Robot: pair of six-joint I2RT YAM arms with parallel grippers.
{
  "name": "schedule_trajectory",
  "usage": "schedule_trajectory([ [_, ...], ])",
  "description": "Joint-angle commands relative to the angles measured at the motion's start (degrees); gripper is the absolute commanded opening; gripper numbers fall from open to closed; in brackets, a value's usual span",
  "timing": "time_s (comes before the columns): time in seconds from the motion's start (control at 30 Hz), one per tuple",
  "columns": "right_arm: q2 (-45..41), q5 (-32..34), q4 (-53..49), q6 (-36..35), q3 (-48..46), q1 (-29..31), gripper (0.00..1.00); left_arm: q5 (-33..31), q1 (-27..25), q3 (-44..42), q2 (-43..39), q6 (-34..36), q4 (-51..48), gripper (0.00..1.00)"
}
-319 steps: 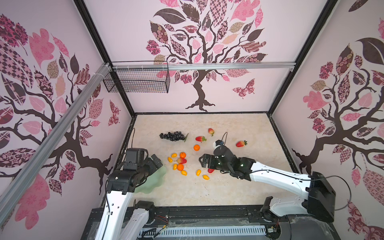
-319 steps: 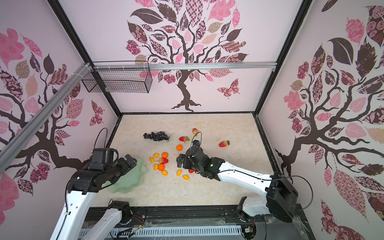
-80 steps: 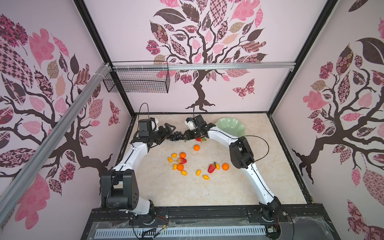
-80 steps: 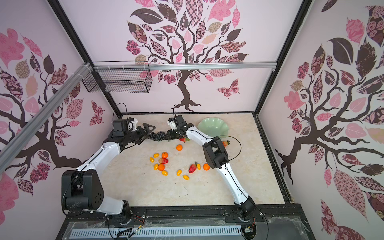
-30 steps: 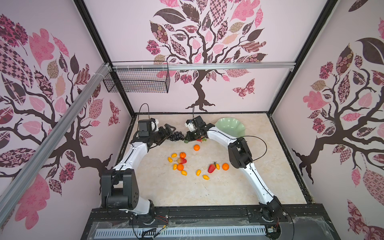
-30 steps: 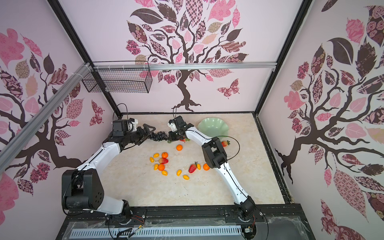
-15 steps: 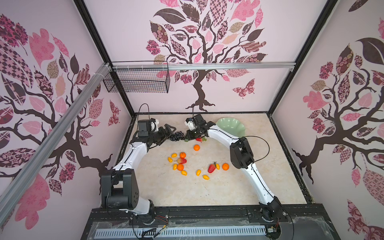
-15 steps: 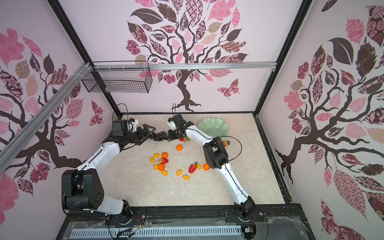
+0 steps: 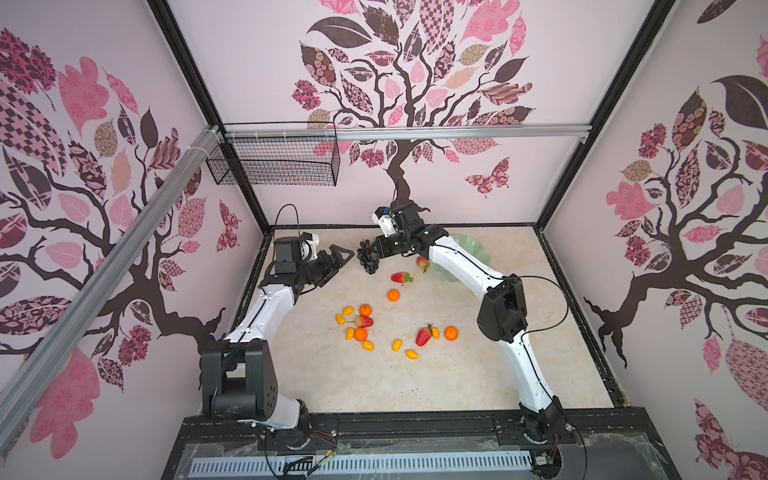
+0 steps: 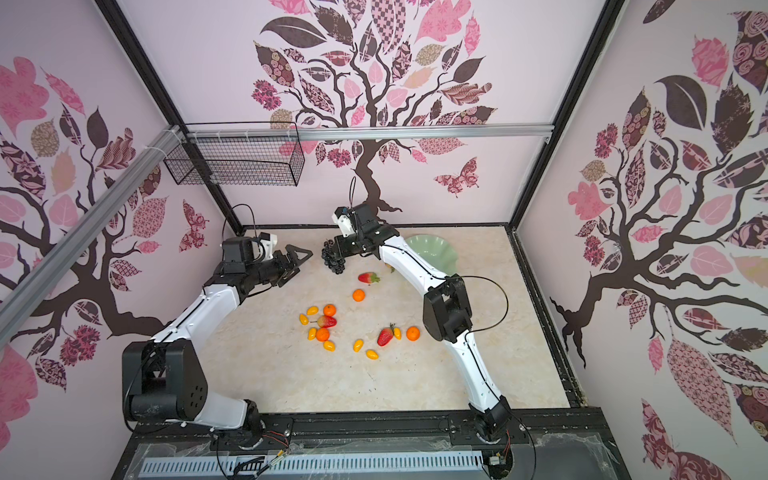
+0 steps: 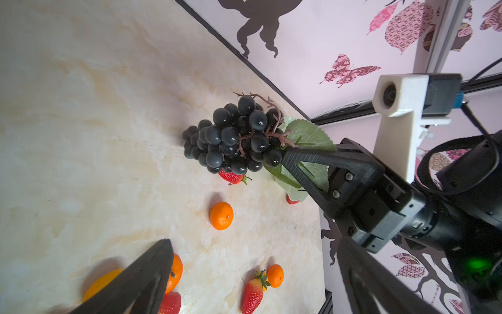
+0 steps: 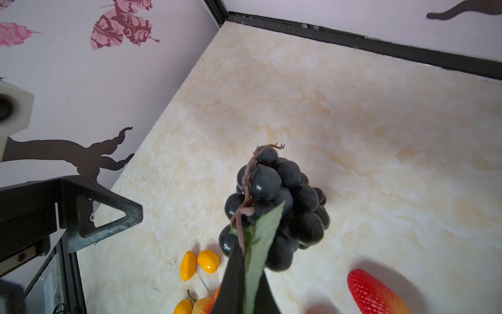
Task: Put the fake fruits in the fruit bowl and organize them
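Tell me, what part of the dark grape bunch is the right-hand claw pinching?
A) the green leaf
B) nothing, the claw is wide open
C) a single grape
A: in the right wrist view the right gripper is closed on the green leaf of the grape bunch.

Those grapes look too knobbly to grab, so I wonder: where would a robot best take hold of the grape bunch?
By the flat leaf and thin stem at one end of the grape bunch, probably coming from that end. The round grapes would likely slip, while the leaf fits between closed fingers. The right end effector is shut on it.
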Motion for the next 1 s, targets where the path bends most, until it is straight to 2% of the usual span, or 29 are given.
schedule_trajectory([
  [0.0, -6.4, 1.2, -1.3, -0.4, 1.1, -0.2, 0.0, 2.2, -0.8, -0.4, -1.8, 0.1, 3.5, 0.99],
  [0.2, -11.6, 3.0, -1.1, 0.6, -1.6, -0.9, 0.0, -0.4, -5.6, 1.0, -2.9, 4.6, 0.1, 0.99],
  [0.47, -22.5, 3.1, 5.1, 3.7, -15.6, -5.5, 0.0, -3.5, -12.6, 5.7, -0.2, 5.8, -1.0, 0.99],
  [0.7, -32.4, 2.7, 10.3, 4.6, -29.2, -11.7, 0.0, -6.0, -20.1, 14.2, 6.0, 7.4, -4.0, 0.99],
  [0.97, -38.4, 1.1, 10.6, 3.2, -38.2, -20.2, 0.0, -8.6, -26.5, 27.5, 15.6, 11.0, -10.4, 0.99],
])
